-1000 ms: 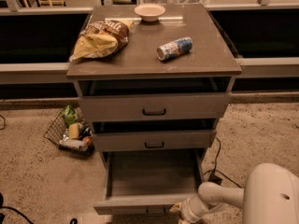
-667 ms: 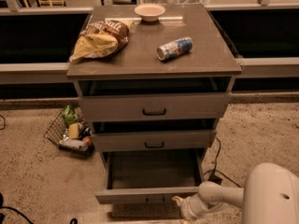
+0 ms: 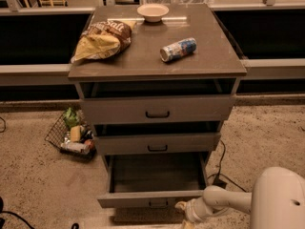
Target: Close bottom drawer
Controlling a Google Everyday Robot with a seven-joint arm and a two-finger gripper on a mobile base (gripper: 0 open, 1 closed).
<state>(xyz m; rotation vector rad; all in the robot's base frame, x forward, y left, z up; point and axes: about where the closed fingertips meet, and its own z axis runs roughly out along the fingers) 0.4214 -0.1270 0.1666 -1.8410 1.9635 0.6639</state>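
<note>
The bottom drawer (image 3: 147, 199) is the lowest of three grey-brown drawers in the cabinet (image 3: 157, 56). It stands pulled out, and its long shallow tray (image 3: 157, 173) looks empty. Its small black handle (image 3: 157, 203) shows on the flat front. My gripper (image 3: 183, 210) is at the bottom right, right against the right part of the drawer front, on the end of a white arm (image 3: 224, 200). The middle drawer (image 3: 157, 143) and the top drawer (image 3: 157, 109) each stand slightly out.
On the cabinet top lie a chip bag (image 3: 102, 39), a can on its side (image 3: 177, 49) and a small bowl (image 3: 152, 12). A wire basket of items (image 3: 71, 135) sits on the floor at the left. A black cable (image 3: 224, 168) runs on the floor at the right.
The bottom drawer has slid inward a little toward the cabinet, and my gripper has moved in with its front.
</note>
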